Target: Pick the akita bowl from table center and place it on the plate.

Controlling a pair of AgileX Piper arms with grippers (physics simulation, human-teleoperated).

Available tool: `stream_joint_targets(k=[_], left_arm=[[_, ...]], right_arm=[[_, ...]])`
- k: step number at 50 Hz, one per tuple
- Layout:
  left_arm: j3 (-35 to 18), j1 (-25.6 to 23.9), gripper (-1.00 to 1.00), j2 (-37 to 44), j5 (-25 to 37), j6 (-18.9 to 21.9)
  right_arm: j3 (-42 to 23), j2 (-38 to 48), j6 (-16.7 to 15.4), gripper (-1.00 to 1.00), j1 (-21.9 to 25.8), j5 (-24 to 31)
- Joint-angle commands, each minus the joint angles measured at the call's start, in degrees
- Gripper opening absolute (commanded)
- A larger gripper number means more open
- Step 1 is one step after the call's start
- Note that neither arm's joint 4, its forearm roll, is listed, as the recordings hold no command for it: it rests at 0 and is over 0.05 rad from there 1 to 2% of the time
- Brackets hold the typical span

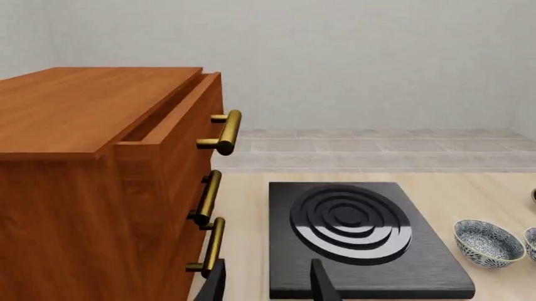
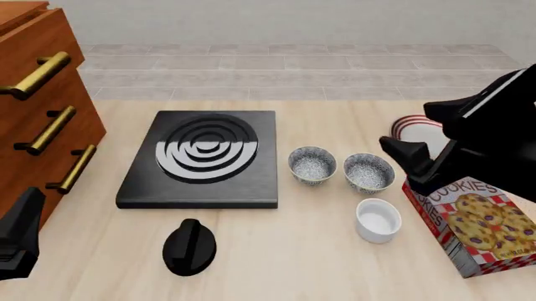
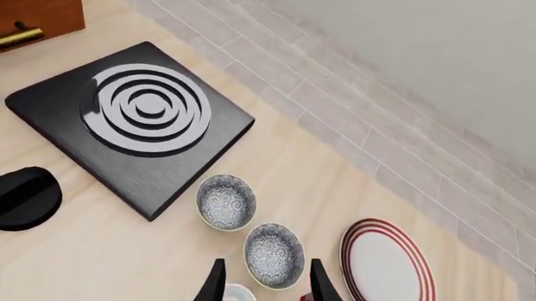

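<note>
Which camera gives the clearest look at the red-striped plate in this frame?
The right wrist view: the plate shows nearly whole, its red rings plain, beside a speckled bowl. In the front view only a sliver of the plate shows, the right arm covering the rest. The left wrist view shows only a sliver of the plate's rim.

In the front view the black right arm covers most of the round white plate with red rim stripes (image 2: pixel 412 127), leaving only its left edge, and the red-checked cardboard cookie box (image 2: pixel 479 227) loses its top corner behind the same arm. The brown wooden drawer cabinet (image 2: pixel 42 119) is cropped by the left edge.
</note>
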Motion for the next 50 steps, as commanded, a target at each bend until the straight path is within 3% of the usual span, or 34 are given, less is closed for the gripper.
stream_joint_targets(k=[1, 19, 37, 44, 50], left_arm=[[0.0, 0.01, 1.0, -0.01, 0.0, 0.0], [0.0, -0.01, 1.0, -0.02, 0.0, 0.02], [0.0, 0.0, 1.0, -0.02, 0.0, 0.02], [0.0, 0.0, 1.0, 0.0, 0.0, 0.01], [0.0, -0.01, 1.0, 0.01, 0.0, 0.0]], right_arm=[[-1.95, 4.63, -2.45, 1.0, 1.25, 0.32], [-5.62, 13.42, -4.85, 1.0, 3.62, -0.29], [-6.45, 22.17, -11.87, 1.0, 3.69, -1.85], [-6.3, 24.37, -10.94, 1.0, 4.79, -3.48], [-7.82, 27.56, -12.67, 1.0, 5.35, -3.69]])
